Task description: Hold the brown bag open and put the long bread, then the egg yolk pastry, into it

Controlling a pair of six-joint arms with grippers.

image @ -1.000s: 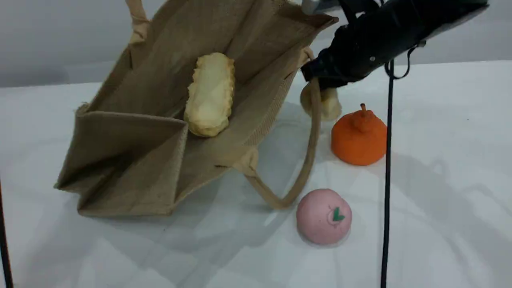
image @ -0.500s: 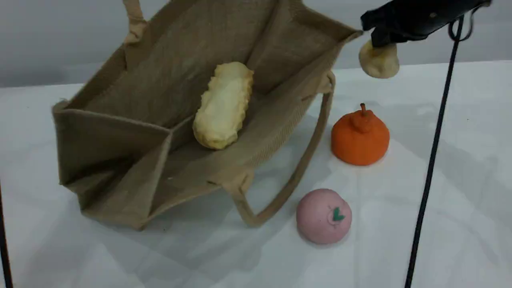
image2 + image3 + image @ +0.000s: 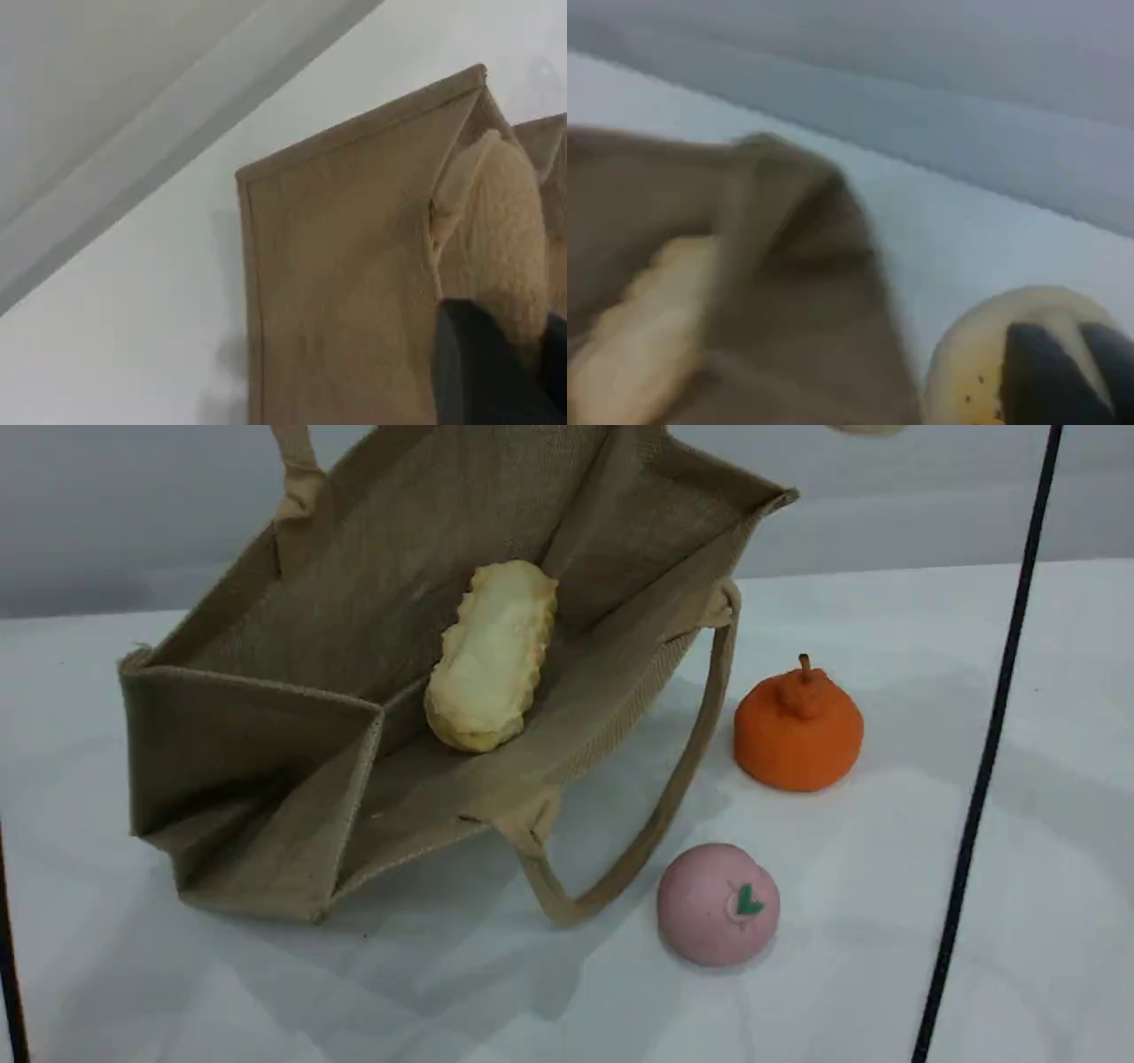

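Note:
The brown bag lies tilted on the white table with its mouth held open toward the upper right. Inside it rests the long bread, pale side up. In the left wrist view my left gripper is shut on the bag's thick beige upper handle, above the bag's side. In the right wrist view my right gripper is shut on the egg yolk pastry, in the air beside the blurred bag. Only the pastry's lower edge shows at the scene view's top edge; both grippers are outside that view.
An orange pear-shaped toy and a pink ball with a green leaf mark sit right of the bag. The bag's lower handle loops onto the table between them. A black cable hangs down at the right.
My right gripper has lifted the pastry off the table beside the orange toy and up past the scene's top edge. The bag's mouth widened, then held still.

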